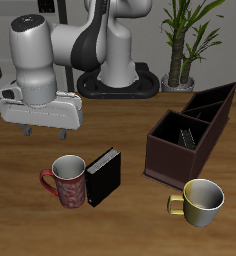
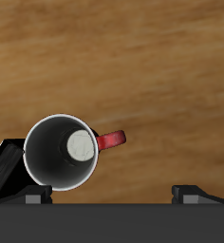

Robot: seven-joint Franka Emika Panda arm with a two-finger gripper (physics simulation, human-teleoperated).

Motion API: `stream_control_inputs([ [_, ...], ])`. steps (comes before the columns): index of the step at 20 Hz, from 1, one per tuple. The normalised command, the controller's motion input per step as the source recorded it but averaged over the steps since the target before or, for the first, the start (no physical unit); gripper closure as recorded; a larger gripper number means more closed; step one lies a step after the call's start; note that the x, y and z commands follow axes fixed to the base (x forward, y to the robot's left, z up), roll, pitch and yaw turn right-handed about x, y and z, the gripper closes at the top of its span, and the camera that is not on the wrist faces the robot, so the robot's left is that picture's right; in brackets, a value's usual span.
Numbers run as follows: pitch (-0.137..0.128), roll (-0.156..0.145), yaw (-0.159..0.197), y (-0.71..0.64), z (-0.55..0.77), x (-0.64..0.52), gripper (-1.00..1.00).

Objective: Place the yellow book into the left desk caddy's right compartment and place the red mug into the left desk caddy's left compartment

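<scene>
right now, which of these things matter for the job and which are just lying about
For the job:
red mug
left desk caddy
yellow book, apparently the small greyish thing already lying inside the caddy
gripper, open, above the table farther back than the mug

Lying about:
black book, upright beside the red mug
yellow-gold mug
potted plant

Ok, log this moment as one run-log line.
gripper: open, above red mug | red mug: upright on table | left desk caddy: holds a book

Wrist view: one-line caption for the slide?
Open gripper hovers above the upright red mug, black book beside it on the wooden table.
</scene>
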Motion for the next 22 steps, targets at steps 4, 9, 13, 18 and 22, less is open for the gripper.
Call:
stream_control_inputs([
  [4, -0.005, -0.013, -0.007, 0.07, -0.22, 0.08, -1.00],
  [9, -0.038, -0.039, -0.046, 0.01, -0.22, 0.01, -1.00],
  [13, -0.006, -0.018, -0.010, 0.01, -0.22, 0.02, -1.00],
  [18, 0.012, -0.027, -0.009, -0.05, -0.26, 0.02, -1.00],
  [22, 0.041, 0.014, -0.014, 0.07, -0.29, 0.01, -1.00],
])
